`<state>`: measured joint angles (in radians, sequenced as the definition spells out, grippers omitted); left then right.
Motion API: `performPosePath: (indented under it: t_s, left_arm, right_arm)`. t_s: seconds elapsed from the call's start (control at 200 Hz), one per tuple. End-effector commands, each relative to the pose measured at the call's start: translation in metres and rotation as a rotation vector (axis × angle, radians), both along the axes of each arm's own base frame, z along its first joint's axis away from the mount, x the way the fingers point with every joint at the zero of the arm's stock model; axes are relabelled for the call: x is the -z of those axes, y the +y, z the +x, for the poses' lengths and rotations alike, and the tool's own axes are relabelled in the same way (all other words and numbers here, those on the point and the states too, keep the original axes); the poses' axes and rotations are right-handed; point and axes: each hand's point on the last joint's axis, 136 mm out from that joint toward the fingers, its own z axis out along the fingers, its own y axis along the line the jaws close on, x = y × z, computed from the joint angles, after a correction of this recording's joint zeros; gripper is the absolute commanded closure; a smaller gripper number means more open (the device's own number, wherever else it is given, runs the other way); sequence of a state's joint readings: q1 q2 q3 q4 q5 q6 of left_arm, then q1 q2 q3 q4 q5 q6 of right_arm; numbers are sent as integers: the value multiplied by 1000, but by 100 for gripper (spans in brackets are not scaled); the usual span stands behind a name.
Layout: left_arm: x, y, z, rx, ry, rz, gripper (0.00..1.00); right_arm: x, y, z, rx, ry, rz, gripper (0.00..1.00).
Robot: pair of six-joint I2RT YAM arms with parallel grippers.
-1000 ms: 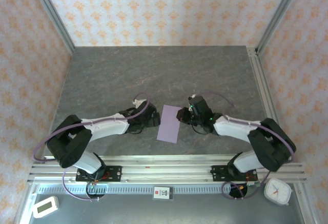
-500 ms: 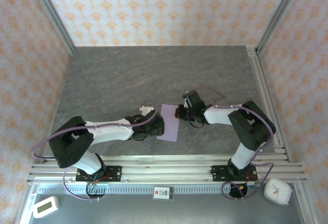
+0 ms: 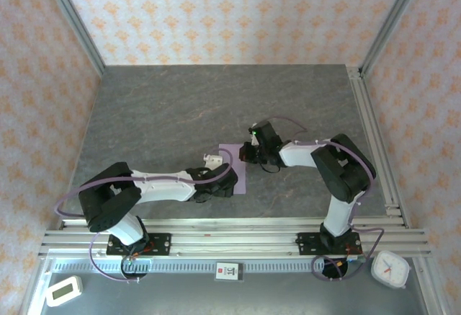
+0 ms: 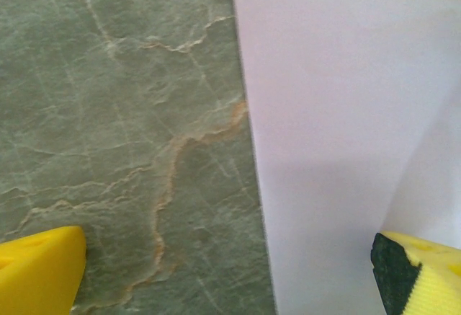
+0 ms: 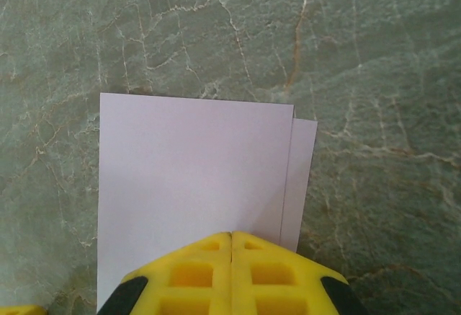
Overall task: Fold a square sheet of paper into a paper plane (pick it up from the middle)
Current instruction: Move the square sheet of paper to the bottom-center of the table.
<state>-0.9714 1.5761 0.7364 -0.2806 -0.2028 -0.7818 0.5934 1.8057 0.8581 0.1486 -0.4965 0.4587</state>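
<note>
The square sheet of paper (image 3: 233, 158) is pale lilac and lies flat on the grey stone table (image 3: 166, 113), folded over on itself. In the right wrist view the paper (image 5: 191, 171) shows a lower layer peeking out along its right side. My right gripper (image 5: 231, 236) is shut, and its joined tips rest at the paper's right edge; from above the right gripper (image 3: 250, 153) sits at the sheet's right side. My left gripper (image 4: 227, 275) is open and straddles the left edge of the paper (image 4: 346, 99). In the top view the left gripper (image 3: 225, 182) covers the sheet's near part.
An aluminium rail (image 3: 230, 239) runs along the near edge with both arm bases on it. A white clock (image 3: 390, 268) lies at the near right and a small timer (image 3: 63, 290) at the near left. Metal frame posts and patterned walls close in the table.
The left gripper has slid right onto the paper's near part. The right gripper has moved left and away from the bases onto the sheet's right edge, its arm folding in.
</note>
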Motion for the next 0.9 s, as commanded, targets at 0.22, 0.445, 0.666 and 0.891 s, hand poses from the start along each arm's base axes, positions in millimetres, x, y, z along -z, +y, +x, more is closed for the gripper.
performPosePath:
  t_s: [0.22, 0.445, 0.666, 0.891]
  left_arm:
    - [-61, -17, 24, -22, -106, -56, 0]
    - [-67, 1, 72, -8, -119, 32, 0]
    - [-38, 10, 103, 40, -63, 189, 0]
    - [-21, 18, 106, 26, -55, 246, 0]
  right_arm:
    - [-26, -21, -12, 47, -21, -14, 98]
    - [-34, -45, -48, 148, -5, 83, 71]
    - [-39, -49, -82, 173, 22, 175, 64]
    - [-39, -40, -105, 170, 32, 187, 64]
